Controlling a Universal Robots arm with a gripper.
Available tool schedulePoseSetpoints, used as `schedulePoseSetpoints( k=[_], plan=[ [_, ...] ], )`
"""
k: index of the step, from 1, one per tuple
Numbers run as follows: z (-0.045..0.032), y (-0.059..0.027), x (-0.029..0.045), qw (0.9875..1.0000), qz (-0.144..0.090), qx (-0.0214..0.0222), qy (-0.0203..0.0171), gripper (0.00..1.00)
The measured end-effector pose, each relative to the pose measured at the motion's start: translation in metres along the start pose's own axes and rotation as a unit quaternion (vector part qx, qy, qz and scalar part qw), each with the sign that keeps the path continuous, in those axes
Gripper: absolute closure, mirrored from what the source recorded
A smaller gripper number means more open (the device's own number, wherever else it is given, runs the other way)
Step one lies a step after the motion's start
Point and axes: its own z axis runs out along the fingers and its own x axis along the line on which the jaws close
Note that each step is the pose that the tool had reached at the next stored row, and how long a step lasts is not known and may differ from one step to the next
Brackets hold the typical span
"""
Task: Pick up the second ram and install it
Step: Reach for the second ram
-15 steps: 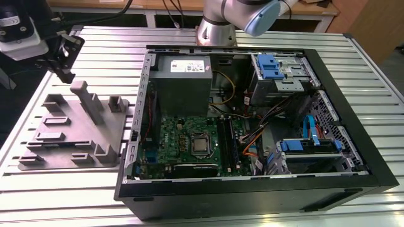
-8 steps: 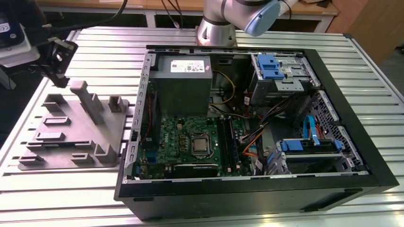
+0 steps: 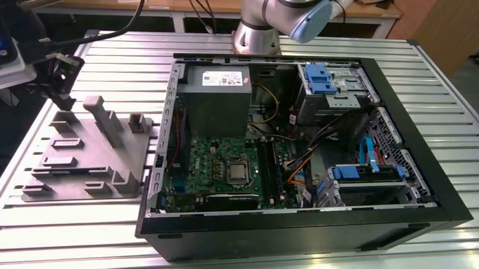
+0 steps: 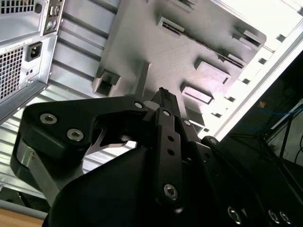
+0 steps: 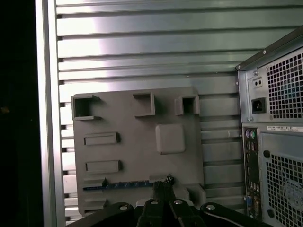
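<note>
Though edge-on, thin bluish ram (image 5: 118, 186)

A robotics lab: slotted aluminium bench (image 3: 75, 224), opened computer case (image 3: 299, 227) (wooden desks (image 3: 187, 4) behind).

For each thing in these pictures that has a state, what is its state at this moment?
computer case: lying on its side, side panel off.
CPU socket: uncovered, no cooler on it.
grey tray: flat on the table, beside the case.
second ram: seems to stand on edge along the tray, not installed.
gripper: high above the tray, clear of the ram.
</note>
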Motion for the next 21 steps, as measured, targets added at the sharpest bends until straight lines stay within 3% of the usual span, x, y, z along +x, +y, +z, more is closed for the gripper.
schedulePoseSetpoints(
  k=[9,21],
  plan=[
    [0.0103,-0.0081,0.0113,1.0000,0.000,0.0000,0.0001,0.90],
    [0.0306,-0.0169,0.0269,1.0000,0.000,0.0001,0.0003,0.90]
  ],
)
